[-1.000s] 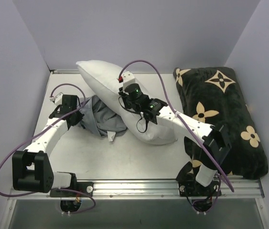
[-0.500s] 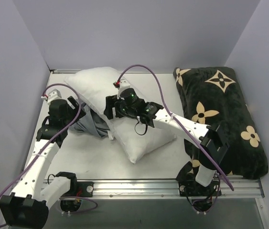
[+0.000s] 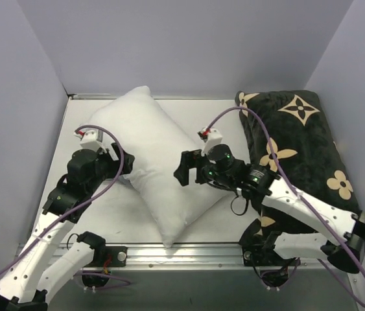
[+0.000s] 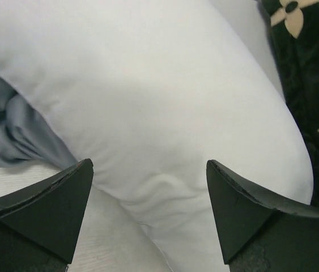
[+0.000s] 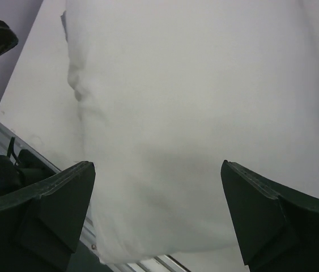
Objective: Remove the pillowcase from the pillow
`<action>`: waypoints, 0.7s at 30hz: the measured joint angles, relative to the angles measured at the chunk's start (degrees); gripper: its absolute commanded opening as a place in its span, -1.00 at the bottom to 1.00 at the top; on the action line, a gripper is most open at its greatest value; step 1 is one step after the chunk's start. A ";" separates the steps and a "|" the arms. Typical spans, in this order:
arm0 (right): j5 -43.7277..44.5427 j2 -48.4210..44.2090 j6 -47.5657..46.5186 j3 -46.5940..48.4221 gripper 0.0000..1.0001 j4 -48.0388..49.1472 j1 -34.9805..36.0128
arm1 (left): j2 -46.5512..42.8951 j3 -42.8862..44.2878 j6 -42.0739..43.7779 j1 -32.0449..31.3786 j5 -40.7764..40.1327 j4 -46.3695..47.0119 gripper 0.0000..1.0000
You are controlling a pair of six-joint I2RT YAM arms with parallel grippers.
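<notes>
pulled back since a moment earlier, both arms had left the pillow [image 3: 156, 162], which now lay bare and flatter, slanting across the white table [image 3: 124, 217] from the far left toward the near rail. the black cushion with tan flowers [image 3: 305, 149] lay along the right side, near the pillow. the grey-blue pillowcase [image 4: 12, 122] sat bunched at the pillow's left flank, off it and partly tucked beneath. the left gripper [image 4: 148, 170] stood with jaws spread and empty, facing that flank. the right gripper [image 5: 156, 170] hovered over the pillow's right side, jaws released.
</notes>
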 measured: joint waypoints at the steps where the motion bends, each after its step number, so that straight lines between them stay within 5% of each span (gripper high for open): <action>1: 1.64 -2.64 0.31 -1.44 1.00 -1.62 0.22 | -0.33 -0.15 0.57 -1.88 -0.07 -0.04 0.78; 12: 18.99 -26.21 2.19 -10.54 1.00 -16.33 0.46 | -0.76 -3.87 3.23 -13.88 -2.84 -1.44 0.79; 21: 22.01 -21.88 2.01 -10.71 1.00 -16.85 0.46 | -0.83 -3.96 4.85 -16.94 -5.05 -1.84 0.79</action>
